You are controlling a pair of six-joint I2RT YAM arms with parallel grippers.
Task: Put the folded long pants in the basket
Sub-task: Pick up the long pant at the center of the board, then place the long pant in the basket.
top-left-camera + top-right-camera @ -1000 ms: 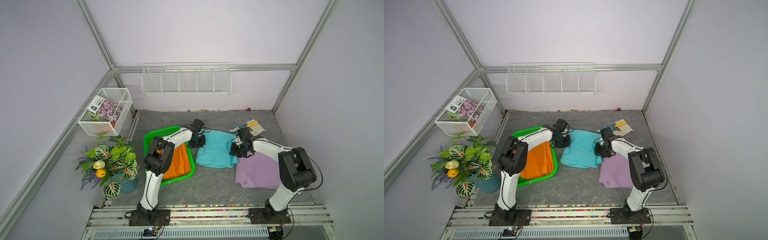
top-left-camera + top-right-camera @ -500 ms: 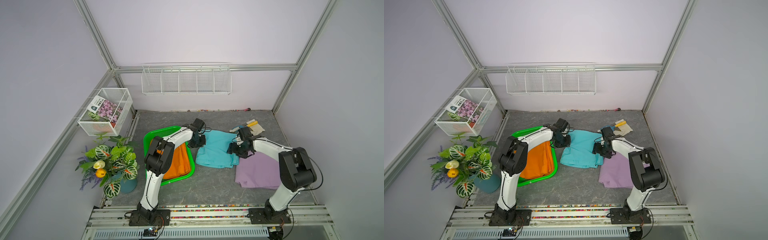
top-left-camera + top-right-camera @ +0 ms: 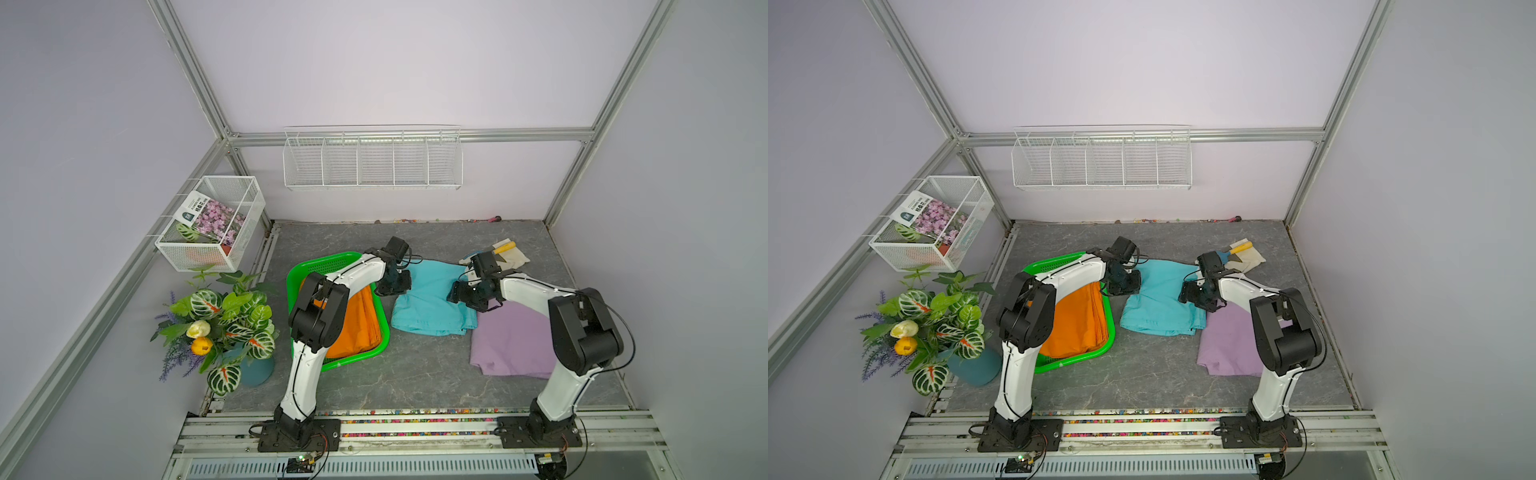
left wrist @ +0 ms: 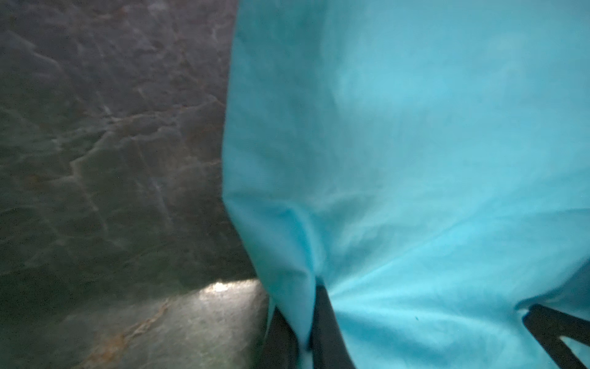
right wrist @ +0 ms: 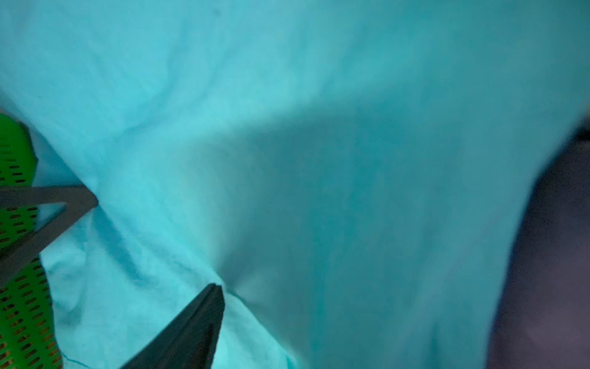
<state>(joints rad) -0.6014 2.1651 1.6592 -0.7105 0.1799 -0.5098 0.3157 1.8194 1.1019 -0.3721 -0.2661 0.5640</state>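
Note:
The teal folded long pants (image 3: 432,303) lie on the grey table between the green basket (image 3: 328,264) and the lilac pants (image 3: 511,340), overlapping the lilac pair's corner. Orange pants (image 3: 361,328) lie inside the basket. My left gripper (image 3: 397,284) is at the teal pants' basket-side edge; in the left wrist view it (image 4: 300,300) is shut on a pinched fold of teal cloth (image 4: 399,159). My right gripper (image 3: 457,295) sits low at the teal pants' opposite edge and is open. Both of its fingers (image 5: 204,319) rest on the teal cloth.
Pale gloves and a yellow-handled tool (image 3: 507,253) lie at the back right, close behind the right wrist. A potted plant (image 3: 220,320) stands left of the basket. White wire baskets hang on the back wall (image 3: 372,162) and the left wall (image 3: 212,224).
The right gripper's jaws have spread apart and its head has shifted slightly left onto the teal pants. The left gripper has stayed shut on the teal edge.

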